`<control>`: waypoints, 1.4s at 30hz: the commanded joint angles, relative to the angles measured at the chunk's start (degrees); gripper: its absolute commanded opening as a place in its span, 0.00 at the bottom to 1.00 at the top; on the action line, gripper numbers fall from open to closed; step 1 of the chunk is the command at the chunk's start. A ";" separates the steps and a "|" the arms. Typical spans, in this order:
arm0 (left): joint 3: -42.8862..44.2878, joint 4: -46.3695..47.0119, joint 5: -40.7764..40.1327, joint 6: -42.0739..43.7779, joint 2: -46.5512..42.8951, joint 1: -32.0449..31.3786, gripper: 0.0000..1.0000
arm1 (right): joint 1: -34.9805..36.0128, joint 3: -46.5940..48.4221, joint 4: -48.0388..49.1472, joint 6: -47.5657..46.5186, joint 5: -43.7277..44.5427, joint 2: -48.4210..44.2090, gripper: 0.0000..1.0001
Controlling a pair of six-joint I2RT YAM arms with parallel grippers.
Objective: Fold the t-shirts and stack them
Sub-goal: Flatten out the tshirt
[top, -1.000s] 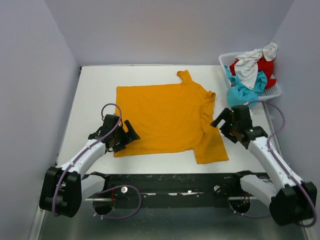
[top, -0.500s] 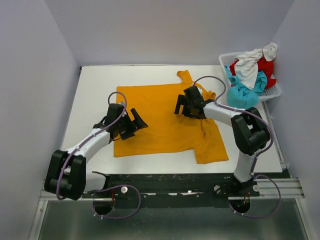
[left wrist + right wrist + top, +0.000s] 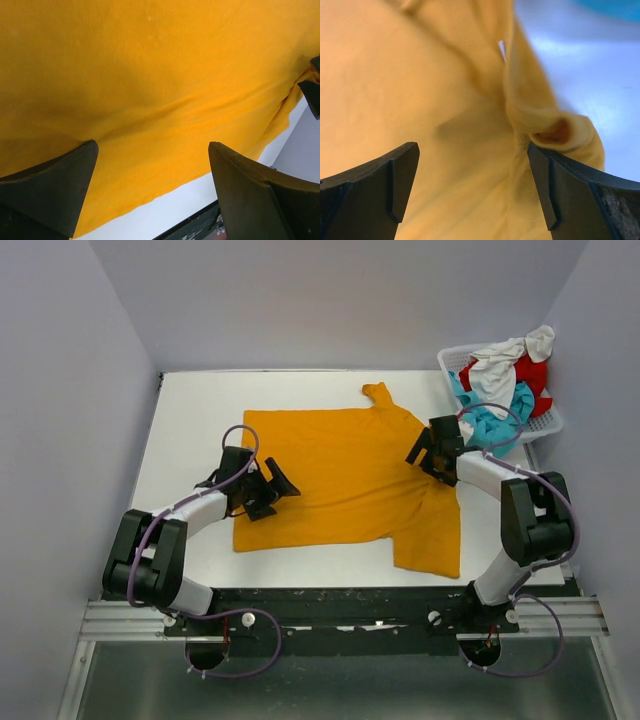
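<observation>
While both arms reach out over the white desk (image 3: 190, 420), a mustard-orange t-shirt (image 3: 345, 475) lies spread almost flat across the middle of it, seen from above. One sleeve (image 3: 376, 394) points toward 12 o'clock, and the cloth bunches into a rumpled fold along the shirt's 3 o'clock edge.

The left end effector (image 3: 274, 490) sits over the shirt's 9 o'clock side, its fingers spread wide and holding nothing. Its wrist camera shows smooth orange cloth between the two dark fingertips, with the left end effector (image 3: 153, 147) low over the fabric. Whether it touches cannot be told.

The right end effector (image 3: 423, 454) sits at the 3 o'clock edge, also spread wide and empty. Its wrist camera shows the right end effector (image 3: 472, 147) straddling the rolled fold of cloth.

At 2 o'clock on the desk, a white lattice basket (image 3: 548, 427) holds a heap of shirts: white (image 3: 495, 375) on top, red (image 3: 533, 370) behind, turquoise (image 3: 488, 427) spilling over the front.
</observation>
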 commanded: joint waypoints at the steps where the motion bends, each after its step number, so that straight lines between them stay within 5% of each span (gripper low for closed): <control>1: -4.12 -4.92 -1.88 0.96 1.10 1.77 0.99 | -3.81 -2.34 -2.92 0.89 6.51 -4.22 1.00; 6: -5.58 -4.35 -1.75 0.24 -0.64 2.00 0.99 | -7.59 -3.32 -10.16 4.38 13.21 -6.58 1.00; 10: -5.20 -6.86 -2.57 0.70 -2.60 1.96 0.99 | -9.73 -6.59 -9.47 3.65 10.13 -10.06 1.00; 19: -5.89 -13.59 -4.41 3.12 -14.24 1.91 0.99 | -6.97 -4.50 6.48 -12.17 -21.53 -19.89 1.00; 25: 4.82 -12.21 -1.39 5.21 -10.89 2.00 0.99 | -4.13 7.31 14.08 -12.02 -28.57 -3.40 1.00; 32: 21.35 -9.35 1.74 5.92 8.40 4.31 0.99 | -3.17 26.41 13.96 -10.28 -25.14 18.35 1.00; 38: 26.82 -9.77 3.15 5.63 19.11 5.95 0.99 | -3.06 30.18 13.92 -5.95 -26.51 27.58 1.00; 42: 25.54 -11.20 1.55 5.25 20.34 6.21 0.98 | -3.15 31.28 9.04 -3.83 -19.34 30.70 1.00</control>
